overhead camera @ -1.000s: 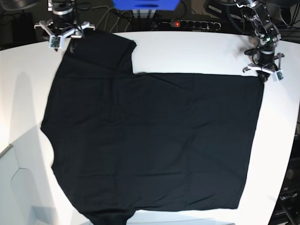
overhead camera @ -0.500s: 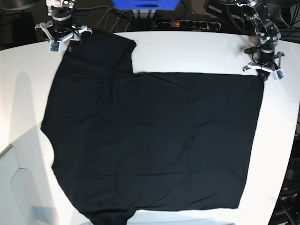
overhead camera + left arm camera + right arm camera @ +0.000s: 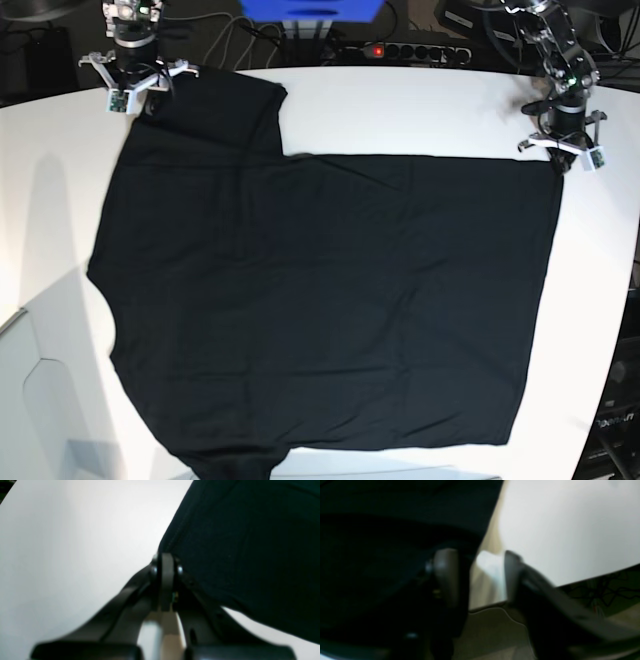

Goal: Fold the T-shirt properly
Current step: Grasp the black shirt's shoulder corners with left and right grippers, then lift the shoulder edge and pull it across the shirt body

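Note:
The black T-shirt (image 3: pixel 330 300) lies spread flat on the white table (image 3: pixel 420 110), with one sleeve at the far left and the hem on the right. My left gripper (image 3: pixel 562 152) is at the hem's far right corner. In the left wrist view its jaws (image 3: pixel 165 562) are pressed together at the corner of the cloth (image 3: pixel 250 542). My right gripper (image 3: pixel 138 88) is at the far sleeve's edge. In the right wrist view it (image 3: pixel 478 557) is open, with one finger (image 3: pixel 445 575) over the black cloth (image 3: pixel 395 517) and bare table showing between the fingers. No print or tag shows.
A power strip with a red light (image 3: pixel 400 50), cables and a blue box (image 3: pixel 310 8) lie beyond the table's far edge. A pale panel (image 3: pixel 30 400) sits at the near left corner. The table's right edge runs close to the left gripper.
My right gripper has come down a little at the sleeve. My left gripper has stayed at the hem corner. The shirt lies as before.

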`<state>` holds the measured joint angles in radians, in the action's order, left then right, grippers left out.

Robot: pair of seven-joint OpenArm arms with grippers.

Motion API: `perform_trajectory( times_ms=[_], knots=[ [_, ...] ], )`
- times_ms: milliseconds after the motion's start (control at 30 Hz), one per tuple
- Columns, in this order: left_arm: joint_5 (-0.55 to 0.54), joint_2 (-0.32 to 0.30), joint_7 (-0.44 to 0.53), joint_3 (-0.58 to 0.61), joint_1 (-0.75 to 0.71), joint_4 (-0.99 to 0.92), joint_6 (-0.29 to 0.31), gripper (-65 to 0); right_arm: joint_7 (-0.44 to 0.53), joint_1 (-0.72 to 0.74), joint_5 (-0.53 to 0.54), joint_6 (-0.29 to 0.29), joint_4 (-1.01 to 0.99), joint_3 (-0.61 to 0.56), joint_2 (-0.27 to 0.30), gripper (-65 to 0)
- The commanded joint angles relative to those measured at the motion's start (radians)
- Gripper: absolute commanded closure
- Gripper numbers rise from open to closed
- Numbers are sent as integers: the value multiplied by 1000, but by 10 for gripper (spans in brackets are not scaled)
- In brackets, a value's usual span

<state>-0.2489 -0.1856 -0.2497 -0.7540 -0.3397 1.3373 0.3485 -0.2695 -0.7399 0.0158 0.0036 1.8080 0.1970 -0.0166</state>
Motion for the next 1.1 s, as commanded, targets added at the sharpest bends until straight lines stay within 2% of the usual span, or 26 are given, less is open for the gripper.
perform_trajectory(
  times_ms=[0,100,367,667,733,800,900,1000,1067],
  knots=[
    [1,-15,5,-8,-5,15,-1,-1,-49,-17,-10,3,-1,5,2,-148],
    [1,-15,5,-8,-6,15,-1,-1,-49,-17,-10,3,5,9,2,0],
    [0,-13,5,-8,-51,54,-1,-1,-47,-57,-10,3,161,6,2,0],
    [7,53,3,-77,-88,169,-1,-1,-43,-79,-10,5,214,5,2,0],
    [9,57,0,-94,-88,190,-1,-1,-43,-79,-10,31,217,5,2,0],
    [9,68,0,-104,-97,202,-1,-1,-41,-79,-9,85,217,8,-1,0],
    [4,68,0,-112,-111,225,-1,-1,-11,-79,-9,140,217,20,-36,0],
    [1,70,0,-112,-123,239,-1,-1,57,-79,-9,154,217,45,-72,0],
    [1,70,0,-112,-123,235,-1,-1,86,-79,-9,154,217,45,-76,0]
  ],
)
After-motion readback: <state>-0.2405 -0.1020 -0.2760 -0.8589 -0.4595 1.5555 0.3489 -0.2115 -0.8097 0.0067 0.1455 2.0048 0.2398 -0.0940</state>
